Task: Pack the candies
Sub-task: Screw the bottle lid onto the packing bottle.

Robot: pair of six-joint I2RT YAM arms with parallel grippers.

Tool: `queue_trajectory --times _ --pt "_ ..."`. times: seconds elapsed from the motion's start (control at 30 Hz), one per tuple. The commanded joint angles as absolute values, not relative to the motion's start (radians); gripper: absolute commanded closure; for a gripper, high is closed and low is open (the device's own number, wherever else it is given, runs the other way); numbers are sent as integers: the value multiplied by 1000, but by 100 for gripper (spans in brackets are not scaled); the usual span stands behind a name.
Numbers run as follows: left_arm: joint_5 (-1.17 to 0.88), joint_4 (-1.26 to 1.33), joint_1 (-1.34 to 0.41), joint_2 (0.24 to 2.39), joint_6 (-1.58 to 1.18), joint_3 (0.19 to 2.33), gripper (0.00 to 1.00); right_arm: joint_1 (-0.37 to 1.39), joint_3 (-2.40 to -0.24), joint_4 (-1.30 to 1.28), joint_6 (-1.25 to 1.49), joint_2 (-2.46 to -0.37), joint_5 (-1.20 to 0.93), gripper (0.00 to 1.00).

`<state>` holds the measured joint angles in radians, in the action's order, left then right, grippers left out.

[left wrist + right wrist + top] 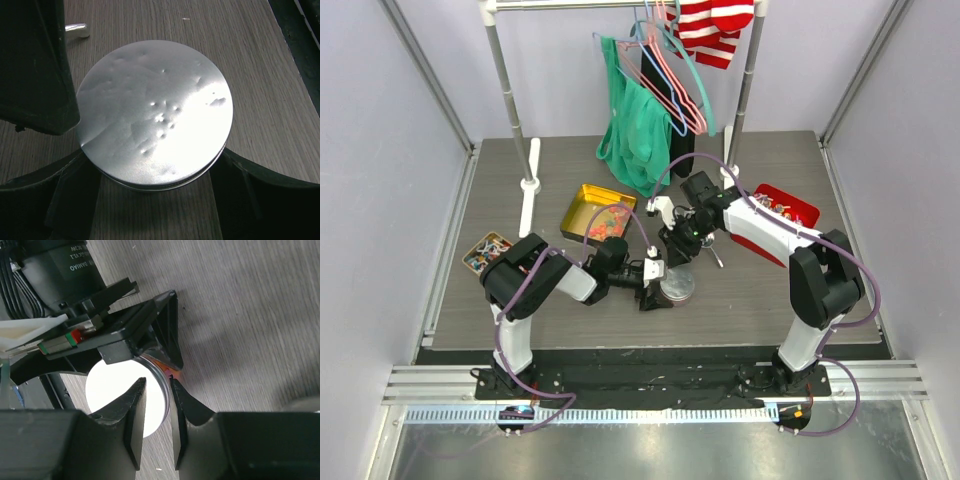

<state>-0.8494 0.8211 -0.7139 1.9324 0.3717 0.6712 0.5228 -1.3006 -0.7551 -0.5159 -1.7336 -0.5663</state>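
Observation:
A round jar with a dented silver lid (150, 115) stands on the wooden table (260, 75), also in the top view as the jar (678, 287). My left gripper (155, 162) is shut on the jar's sides from the left side, one finger on each flank. Candies (167, 367) glow orange through the jar's wall just under the lid's rim. My right gripper (157, 382) hovers over the lid's edge, jaws slightly parted and straddling the rim without pressing it. More bright candies (607, 222) lie in the large gold tin (582, 200).
A small tin of wrapped sweets (485, 251) sits at the left and a red tray (788, 205) at the right. A clothes rack with hangers and a green garment (638, 130) stands behind. A small metal piece (76, 29) lies beyond the jar.

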Motion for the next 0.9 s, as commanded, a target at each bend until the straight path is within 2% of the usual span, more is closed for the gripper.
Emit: queue_trajectory --times 0.0,0.23,0.3,0.4,0.87 --pt "-795 752 -709 1931 410 680 46 538 -1332 -736 -515 -1756 -603 69" --pt "-795 742 -709 1931 413 684 48 543 -1321 -741 -518 -1770 -595 71" --pt "-795 739 -709 1931 411 686 48 541 -1310 -742 -520 -1763 -586 79" --pt "-795 733 -709 1931 414 690 49 541 -1284 -756 -532 -1741 -560 83" --pt "-788 727 -707 1931 408 693 50 531 -1094 -782 -543 -1609 -492 84"
